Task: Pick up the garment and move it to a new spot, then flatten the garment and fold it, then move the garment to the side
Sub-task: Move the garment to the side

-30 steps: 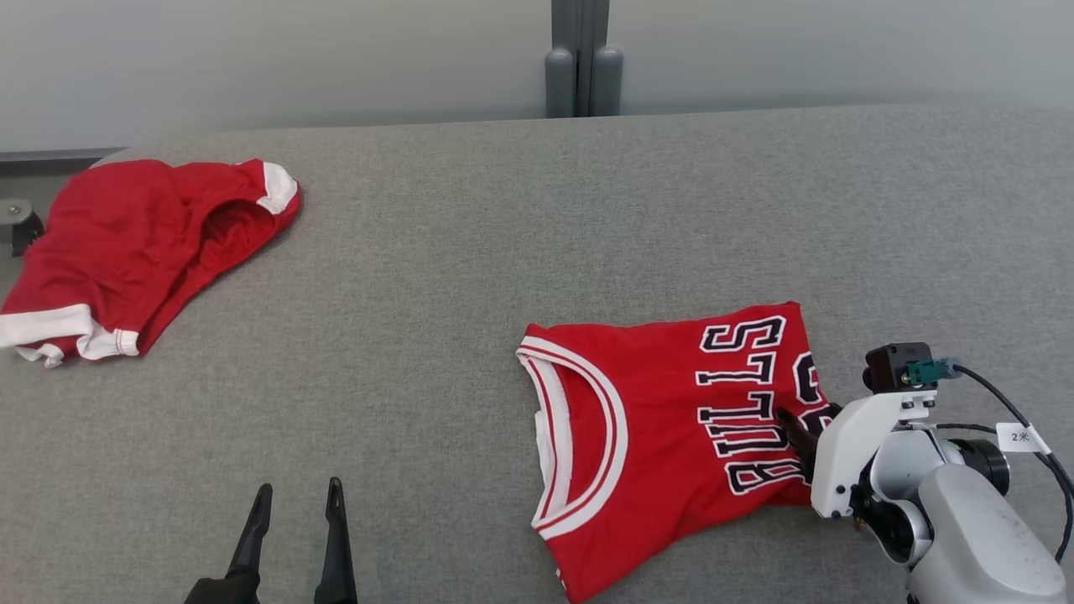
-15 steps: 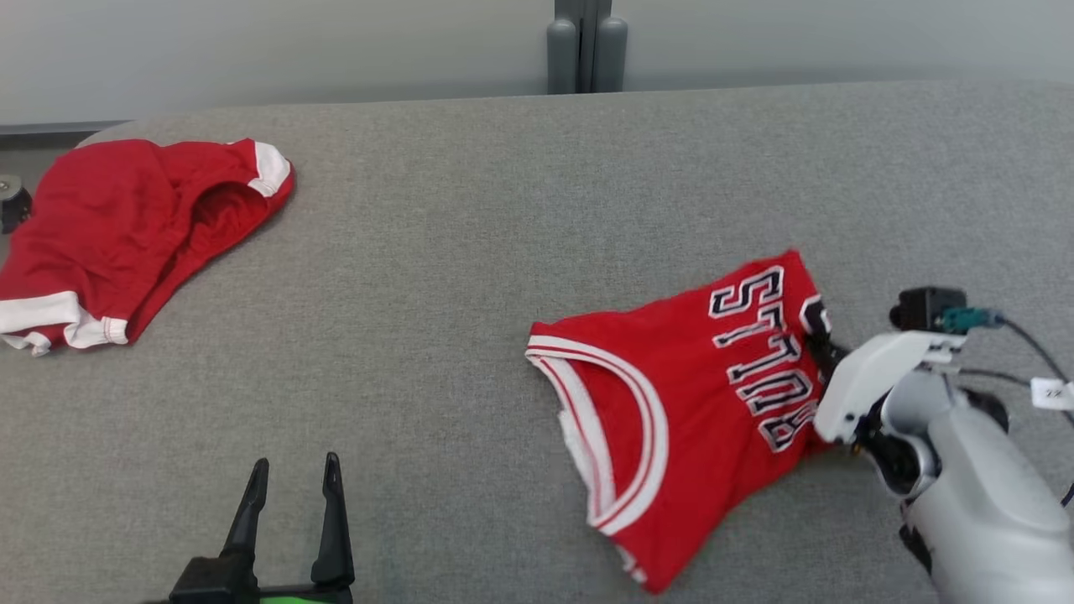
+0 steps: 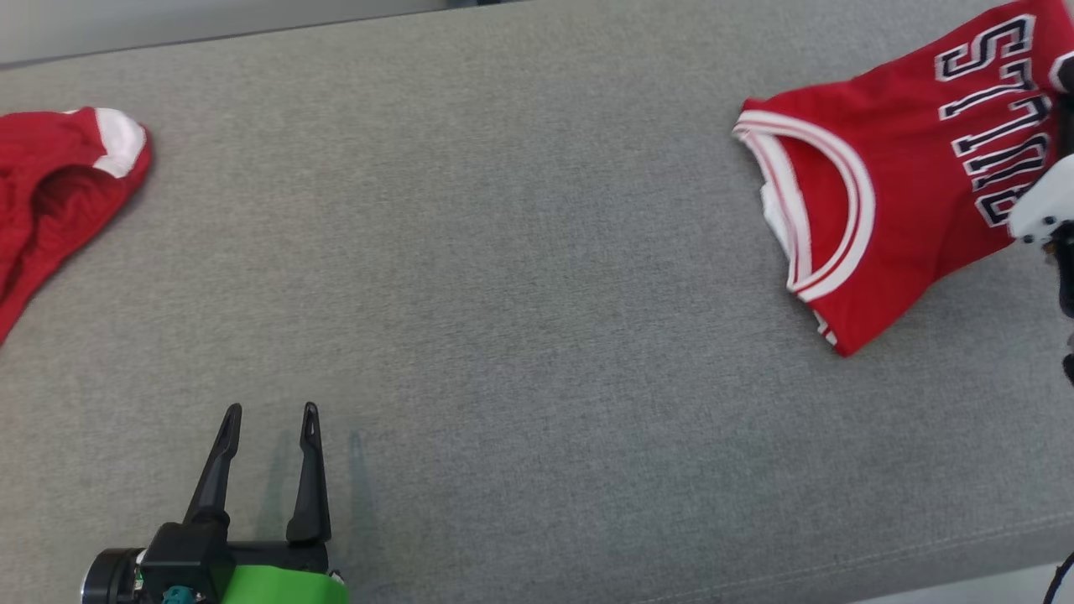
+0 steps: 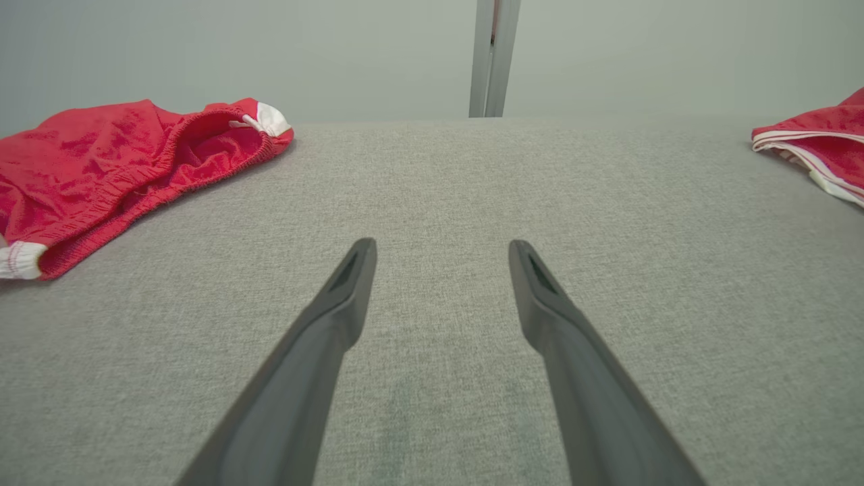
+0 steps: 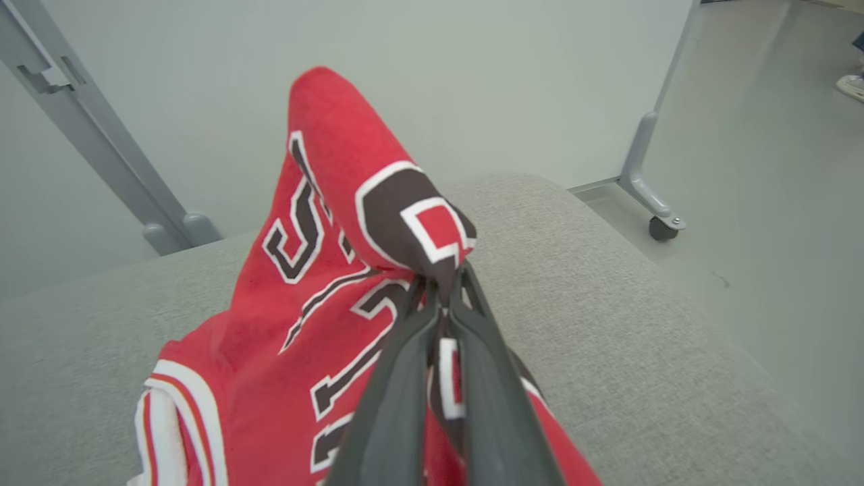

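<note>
The garment is a red jersey (image 3: 881,193) with white trim and dark lettering, lying folded at the far right of the grey table (image 3: 503,252). In the right wrist view my right gripper (image 5: 442,287) is shut on the jersey (image 5: 304,324) at its lettered end, which is pulled up off the table into a peak. Only the white wrist (image 3: 1040,210) of that arm shows at the head view's right edge. My left gripper (image 3: 271,409) hovers open low over bare table at the lower left, holding nothing. The left wrist view shows the left gripper (image 4: 442,250) and the jersey (image 4: 823,142).
Crumpled red shorts (image 3: 50,184) with white trim lie at the far left of the table, also in the left wrist view as red shorts (image 4: 101,162). The table's rounded right corner (image 5: 607,223) drops to floor, where a partition leg with a caster (image 5: 658,226) stands.
The right gripper has dragged the jersey right and away from me, its lettered end lifted. The head camera has tilted and turned, shifting the whole picture. The left gripper stays open.
</note>
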